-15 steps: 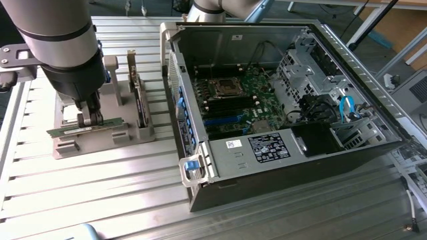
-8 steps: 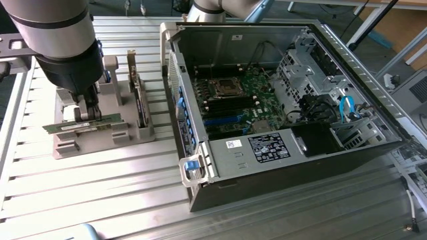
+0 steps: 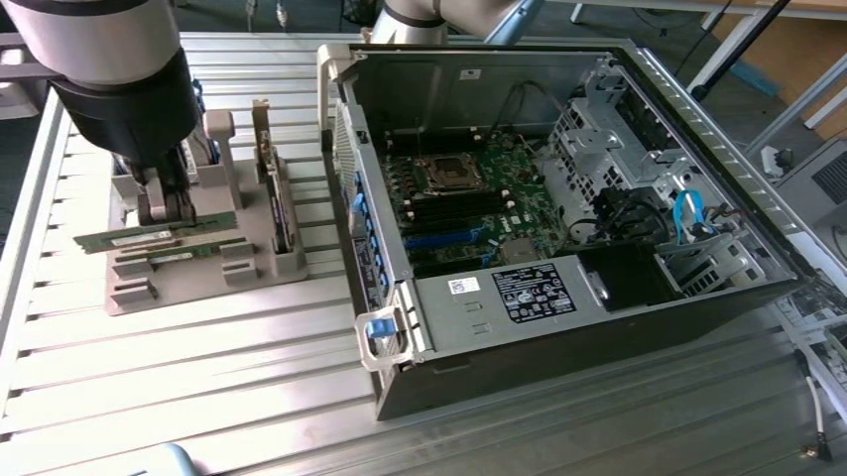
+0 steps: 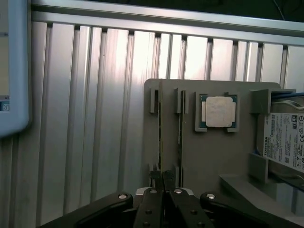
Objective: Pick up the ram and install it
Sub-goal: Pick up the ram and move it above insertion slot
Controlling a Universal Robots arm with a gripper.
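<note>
The claw (image 4: 163, 184) is pinched almost fully shut, its two fingers clamped on the top edge of the ram (image 4: 160, 135) near the middle of the stick. The ram is held on edge above the slots of a grey holder (image 4: 209, 161); it has lifted clear of them.

As I judge it, the stick is light and stiff but thin and easily damaged. A hold on the bare long edges, near the middle and away from the chips and contacts, would suit it best.

Just beside it a second stick (image 4: 180, 137) sits in its own slots. Further along, the holder carries a square processor chip (image 4: 217, 112) in a recess, a hard drive (image 4: 285, 142) and an upright expansion card (image 3: 277, 203).

Beyond, on the slatted desk (image 3: 198, 387), the computer case (image 3: 530, 347) lies open, with the motherboard (image 3: 483, 193) exposed inside.
</note>
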